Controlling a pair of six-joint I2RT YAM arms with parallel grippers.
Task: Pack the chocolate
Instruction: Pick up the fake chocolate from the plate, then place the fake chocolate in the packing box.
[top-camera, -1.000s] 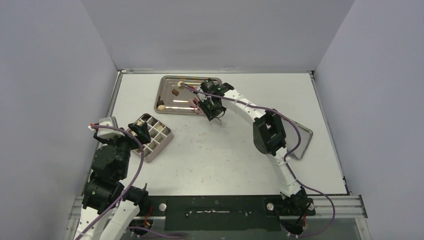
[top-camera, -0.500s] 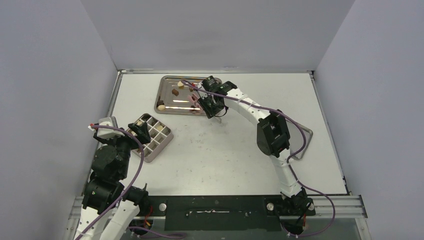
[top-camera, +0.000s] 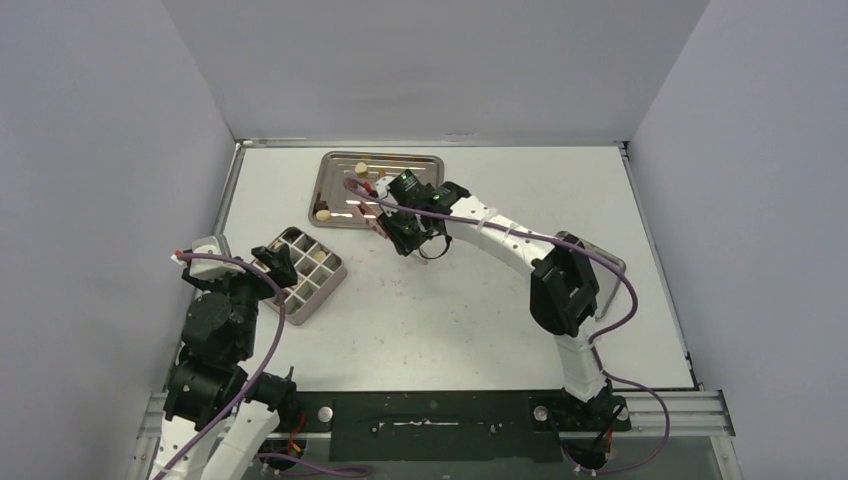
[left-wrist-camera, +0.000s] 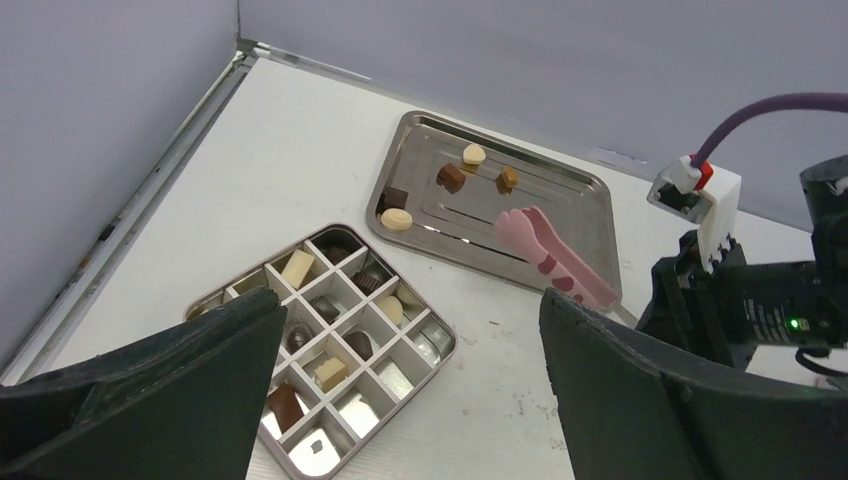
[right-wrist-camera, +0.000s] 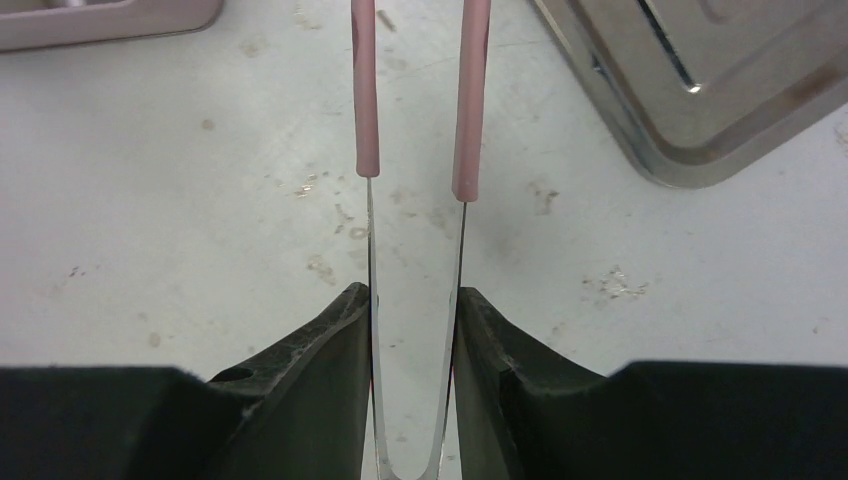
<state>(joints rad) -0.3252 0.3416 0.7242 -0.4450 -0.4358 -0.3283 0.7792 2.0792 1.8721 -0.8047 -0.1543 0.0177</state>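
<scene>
Chocolate loose on steel tray at 11 o'clock of bench, more in grid box at 9 — likely light, brittle. Pinch flat sides with pink tongs clamped in right end effector; left end effector wide.

Right arm stretched forward, right tool clamping pink tongs; left tool spread wide.

Two white arms w/ black joints, purple cables, green LED on R wrist
</scene>
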